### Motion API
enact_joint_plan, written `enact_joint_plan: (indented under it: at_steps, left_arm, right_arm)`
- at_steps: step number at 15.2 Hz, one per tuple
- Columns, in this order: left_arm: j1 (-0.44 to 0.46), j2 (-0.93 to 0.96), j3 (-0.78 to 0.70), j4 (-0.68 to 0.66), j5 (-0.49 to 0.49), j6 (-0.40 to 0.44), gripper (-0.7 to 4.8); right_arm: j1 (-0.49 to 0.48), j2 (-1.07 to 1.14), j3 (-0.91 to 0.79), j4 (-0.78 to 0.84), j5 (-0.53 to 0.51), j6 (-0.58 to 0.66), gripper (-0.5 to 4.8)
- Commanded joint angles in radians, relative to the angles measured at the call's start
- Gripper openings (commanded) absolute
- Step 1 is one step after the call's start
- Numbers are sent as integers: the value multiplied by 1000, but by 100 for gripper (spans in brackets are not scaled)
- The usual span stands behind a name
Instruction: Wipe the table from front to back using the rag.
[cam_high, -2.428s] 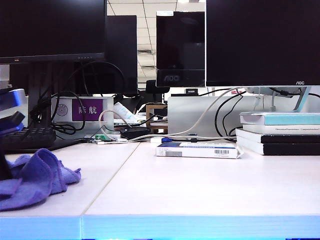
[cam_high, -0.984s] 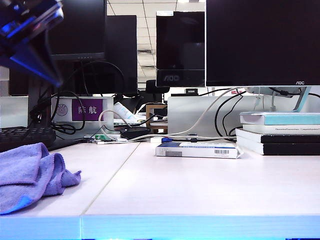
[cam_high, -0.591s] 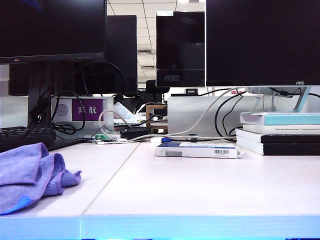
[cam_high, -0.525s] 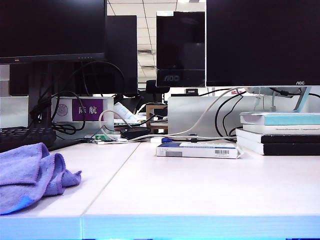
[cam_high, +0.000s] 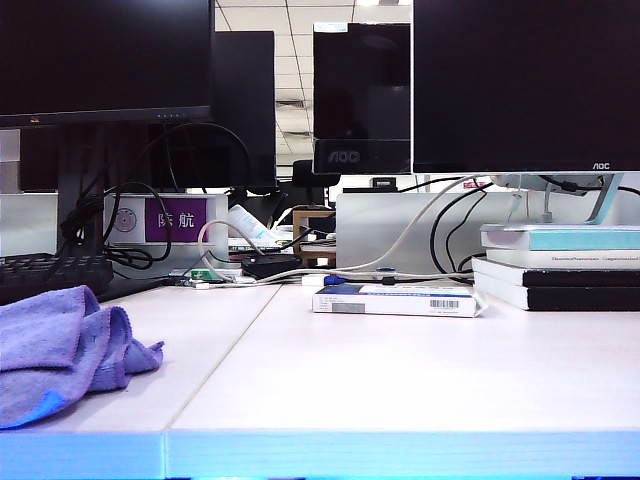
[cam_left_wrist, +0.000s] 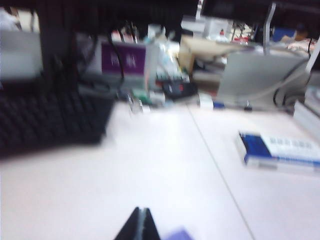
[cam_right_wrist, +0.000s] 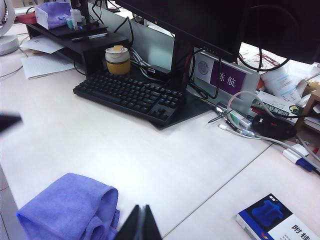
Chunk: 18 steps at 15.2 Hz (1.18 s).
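Observation:
The rag (cam_high: 58, 350) is a lavender-purple cloth lying bunched in folds at the front left of the pale table (cam_high: 400, 380), with nothing holding it. Neither gripper shows in the exterior view. In the right wrist view my right gripper (cam_right_wrist: 141, 208) is shut and empty, hanging above the table (cam_right_wrist: 100, 145) just beside the rag (cam_right_wrist: 70, 207). The left wrist view is blurred. My left gripper (cam_left_wrist: 141, 210) there is shut with nothing between its fingers, above bare table (cam_left_wrist: 125, 165), and a small corner of the rag (cam_left_wrist: 177, 234) shows beside its tip.
A black keyboard (cam_high: 50, 272) (cam_right_wrist: 130, 95) lies behind the rag under the monitors. A blue-and-white box (cam_high: 395, 298) (cam_right_wrist: 277, 220) sits mid-table, stacked books (cam_high: 560, 265) at the right. Cables, a purple sign (cam_high: 175, 218) and a yellow cup (cam_right_wrist: 118, 60) crowd the back.
The left arm, first low beside the rag and then high at the exterior view's top left, has withdrawn out of that view. The rag lies loose and has kept still lately.

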Motion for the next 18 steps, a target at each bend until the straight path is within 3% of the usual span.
enact_joint_plan:
  at_steps: [1, 2, 4, 7, 9, 10, 11, 18]
  left_arm:
    - [0, -16, -110, 96, 17, -13, -6]
    - [0, -17, -210, 211, 18, -19, -6]
    - [0, -17, -271, 248, 23, -19, -6]
    - [1, -18, -280, 210, 68, 30, -6]
    - [1, -18, -280, 142, -16, 20, -6]
    - [1, -18, -280, 34, -142, 21, -6]
    - [1, -18, -280, -11, -181, 20, -6]
    - [0, -16, -280, -29, -133, 19, -4]
  right_arm:
    - [2, -3, 6, 16, 0, 1, -1]
    - [2, -3, 6, 16, 0, 1, -1]
    - [2, -3, 6, 16, 0, 1, -1]
    - [2, -3, 6, 16, 0, 1, -1]
    - [2, -3, 6, 16, 0, 1, -1]
    - [2, -3, 6, 16, 0, 1, -1]
    - [2, -3, 6, 16, 0, 1, -1]
    - [2, -3, 6, 16, 0, 1, -1]
